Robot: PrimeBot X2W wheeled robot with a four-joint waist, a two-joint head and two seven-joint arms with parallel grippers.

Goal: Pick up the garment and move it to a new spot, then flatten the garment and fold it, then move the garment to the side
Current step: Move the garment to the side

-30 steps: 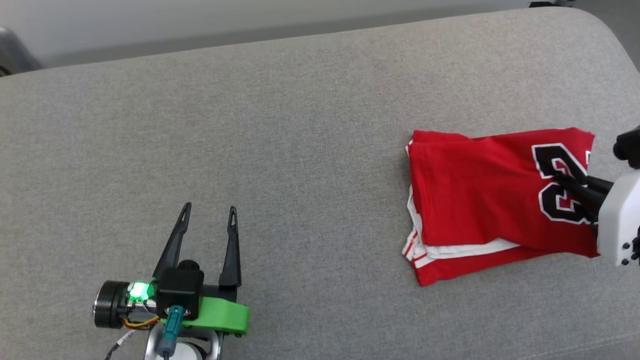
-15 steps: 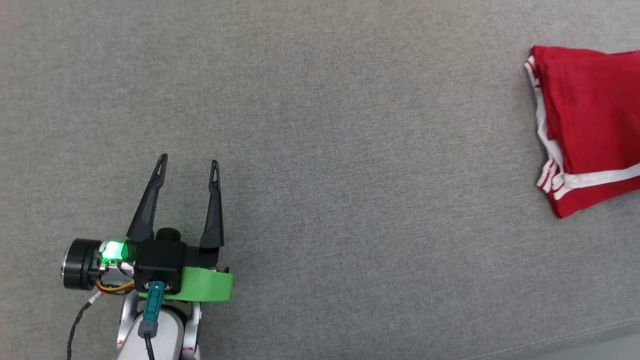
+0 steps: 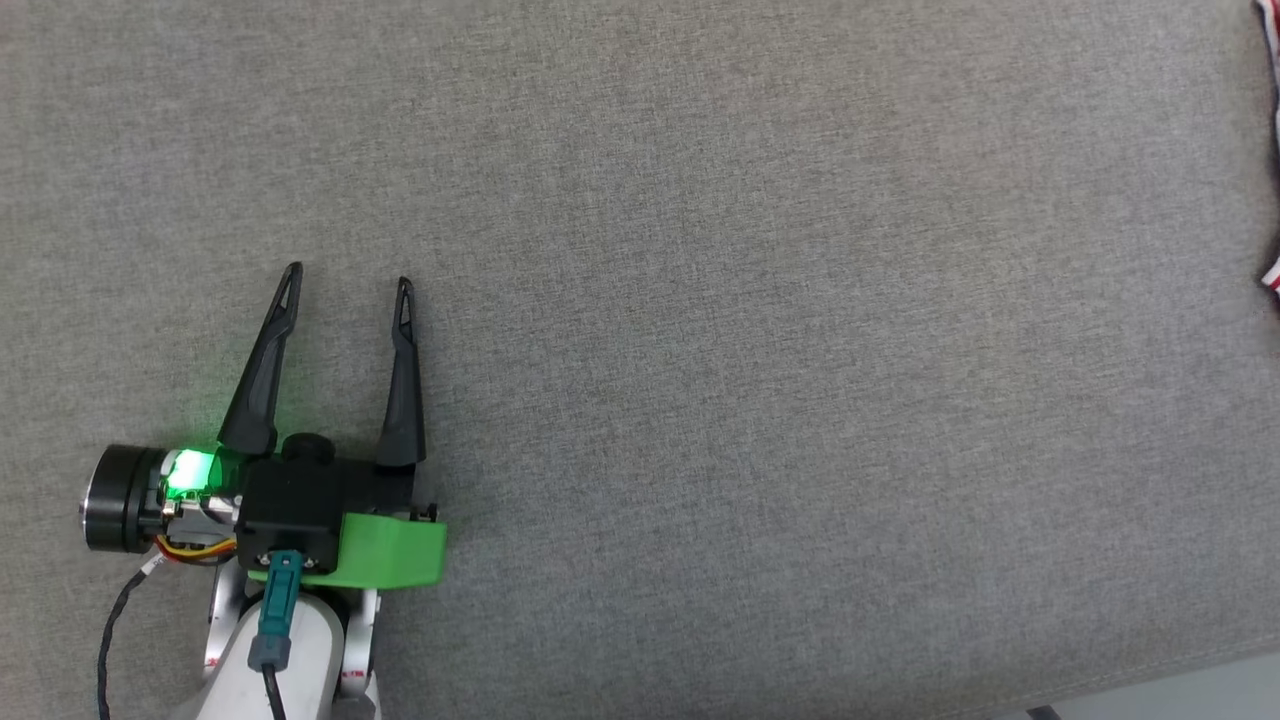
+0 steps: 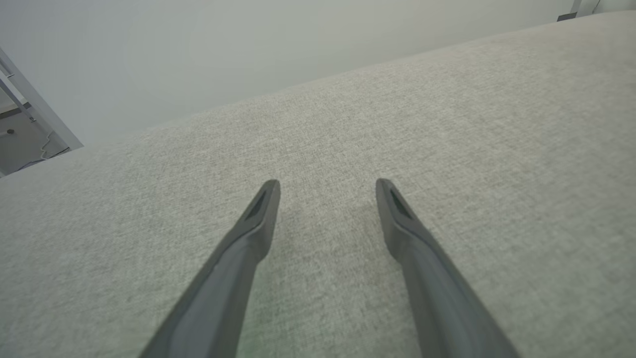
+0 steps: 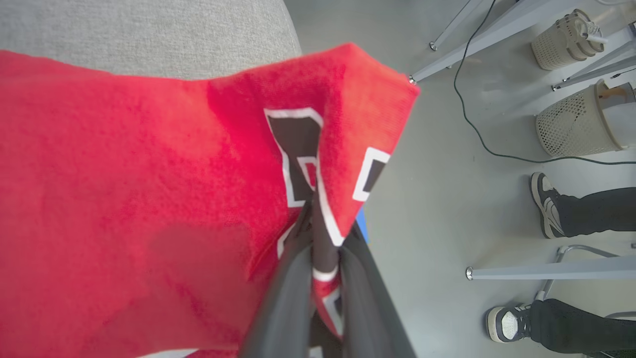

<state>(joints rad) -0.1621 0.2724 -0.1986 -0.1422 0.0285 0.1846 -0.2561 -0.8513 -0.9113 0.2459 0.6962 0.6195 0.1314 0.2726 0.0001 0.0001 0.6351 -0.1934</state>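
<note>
The left gripper (image 3: 348, 276) hovers spread wide and empty over the grey fabric-covered bench (image 3: 750, 350), while the right gripper (image 5: 324, 237) is pinched tight on the red jersey-style garment (image 5: 124, 174) at its black number, at the bench's right end.

Bright, even, diffuse light with faint shadows; wrist views bend at edges, near foreground soft.

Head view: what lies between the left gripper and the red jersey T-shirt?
The head view shows bare grey woven upholstery from the left gripper to the red jersey T-shirt.
</note>
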